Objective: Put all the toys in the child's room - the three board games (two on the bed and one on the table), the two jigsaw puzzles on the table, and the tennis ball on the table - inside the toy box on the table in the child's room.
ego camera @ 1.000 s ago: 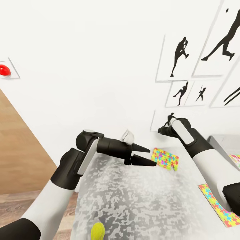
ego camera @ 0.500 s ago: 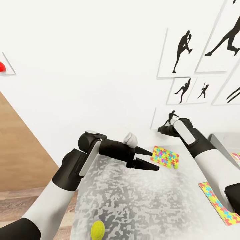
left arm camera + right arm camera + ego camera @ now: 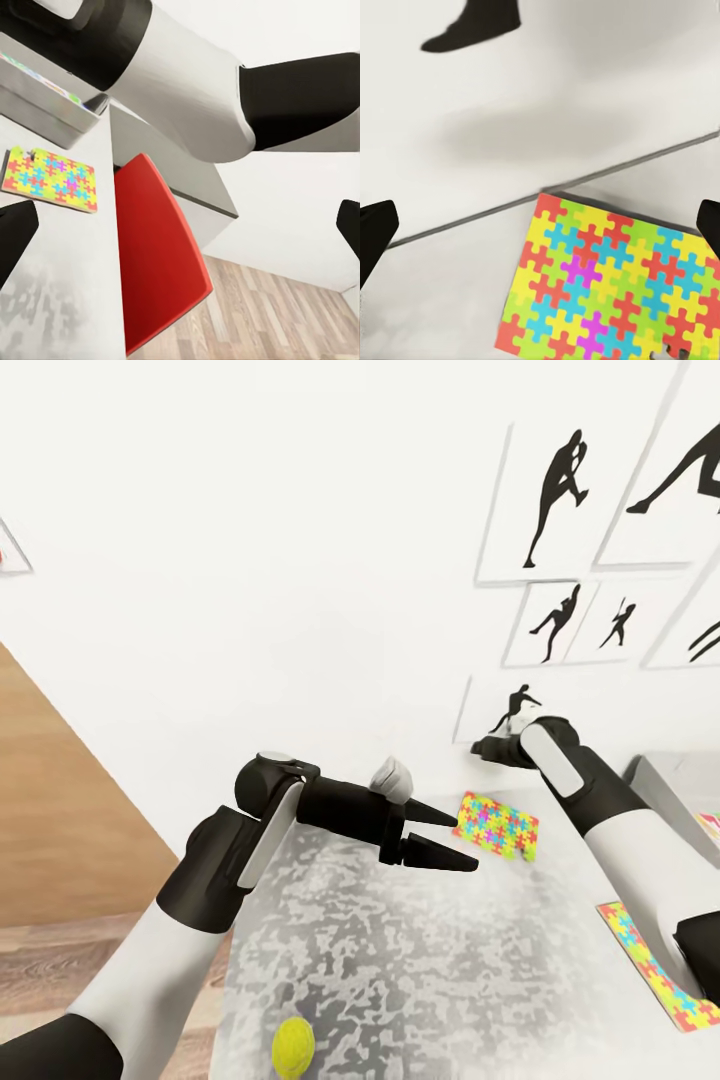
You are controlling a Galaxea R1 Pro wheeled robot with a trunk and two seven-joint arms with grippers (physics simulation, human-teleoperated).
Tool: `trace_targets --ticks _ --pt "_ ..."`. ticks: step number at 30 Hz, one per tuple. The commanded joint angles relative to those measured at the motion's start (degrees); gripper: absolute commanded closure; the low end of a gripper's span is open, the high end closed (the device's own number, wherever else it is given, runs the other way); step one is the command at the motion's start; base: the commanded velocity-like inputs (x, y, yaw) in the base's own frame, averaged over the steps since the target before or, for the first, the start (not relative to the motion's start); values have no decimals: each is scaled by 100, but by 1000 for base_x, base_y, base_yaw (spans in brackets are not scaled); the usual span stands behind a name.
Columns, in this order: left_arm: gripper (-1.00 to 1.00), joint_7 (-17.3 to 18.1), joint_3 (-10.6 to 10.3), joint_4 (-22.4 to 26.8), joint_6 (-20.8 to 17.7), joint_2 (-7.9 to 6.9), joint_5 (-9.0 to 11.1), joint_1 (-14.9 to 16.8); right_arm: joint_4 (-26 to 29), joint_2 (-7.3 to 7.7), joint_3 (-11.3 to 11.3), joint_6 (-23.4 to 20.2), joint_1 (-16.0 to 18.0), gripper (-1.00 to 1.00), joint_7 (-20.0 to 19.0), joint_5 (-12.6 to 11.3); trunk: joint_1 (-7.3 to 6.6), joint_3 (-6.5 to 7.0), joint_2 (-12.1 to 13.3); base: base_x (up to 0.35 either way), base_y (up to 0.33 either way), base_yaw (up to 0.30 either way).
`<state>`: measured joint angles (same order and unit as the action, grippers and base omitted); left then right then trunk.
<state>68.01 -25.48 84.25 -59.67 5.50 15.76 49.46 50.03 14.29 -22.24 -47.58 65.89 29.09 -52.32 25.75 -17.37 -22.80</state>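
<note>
Marbled table [image 3: 420, 960] — both grippers, left [image 3: 452, 838], right [image 3: 540, 221], wide open, empty — jigsaw puzzle [image 3: 497, 826] beyond.

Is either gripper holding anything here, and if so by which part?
Nothing is held. The left gripper is open above the table; the right gripper is open too.

We see plain white wall [image 3: 300, 560] ahead, evenly lit, soft shadow along its base. Framed black silhouette prints [image 3: 560, 500] of athletes hang on wall at upper right, several frames grouped close. Small framed picture [image 3: 8, 550] sits at far left edge, cut off. Tan wood panel [image 3: 60, 800] slants down left side; wood plank floor [image 3: 70, 960] below it, pale grey-brown. From left wrist view we note red chair seat [image 3: 161, 255] just beside white surface edge, same plank floor [image 3: 277, 315] beneath.
</note>
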Motion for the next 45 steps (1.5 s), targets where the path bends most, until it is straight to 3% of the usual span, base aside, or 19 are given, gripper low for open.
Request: trace_targets --ticks 1,11,45 --pt "-100 11 -1 -3 -33 3 6 5 -1 10 -23 -1 -1 -100 -56 10 3 -21 -12 0 0 0" --pt "-100 11 -7 -6 -33 -2 6 4 -29 8 -17 3 -23 -100 -318 227 3 -115 -12 0 0 0" --pt "-100 11 -9 -8 -33 -13 -47 4 -303 56 6 86 -24 -100 -338 248 3 -436 -12 0 0 0"
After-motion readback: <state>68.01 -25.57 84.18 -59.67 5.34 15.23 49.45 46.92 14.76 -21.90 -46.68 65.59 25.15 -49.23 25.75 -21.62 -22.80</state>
